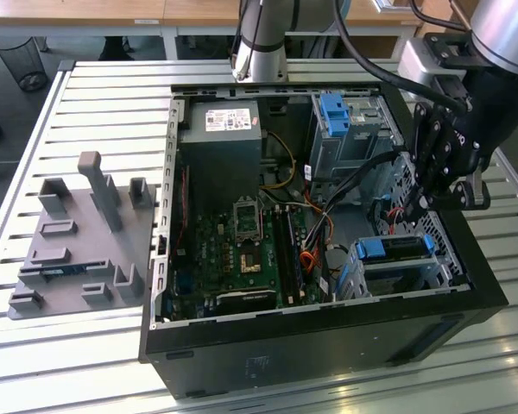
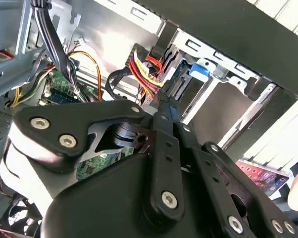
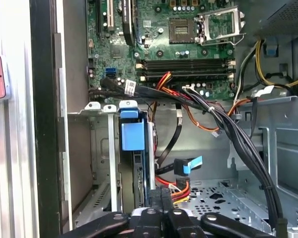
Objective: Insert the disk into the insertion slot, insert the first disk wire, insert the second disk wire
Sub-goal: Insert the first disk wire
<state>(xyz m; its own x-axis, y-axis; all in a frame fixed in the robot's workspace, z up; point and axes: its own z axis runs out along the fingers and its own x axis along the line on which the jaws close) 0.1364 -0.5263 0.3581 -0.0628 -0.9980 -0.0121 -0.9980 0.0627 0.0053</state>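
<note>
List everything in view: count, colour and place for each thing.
computer case: one, black, open, on slatted table
motherboard: one, green, inside case
power supply: one, grey, inside case
disk: one, blue-framed, in the insertion slot
tall cage: one, grey, blue latch, inside case
wires: several, black, red, orange, across case
fixture plate: one, grey, exterior view's left of case
gripper: one, black, shut, beside disk
arm: one, grey, over case
</note>
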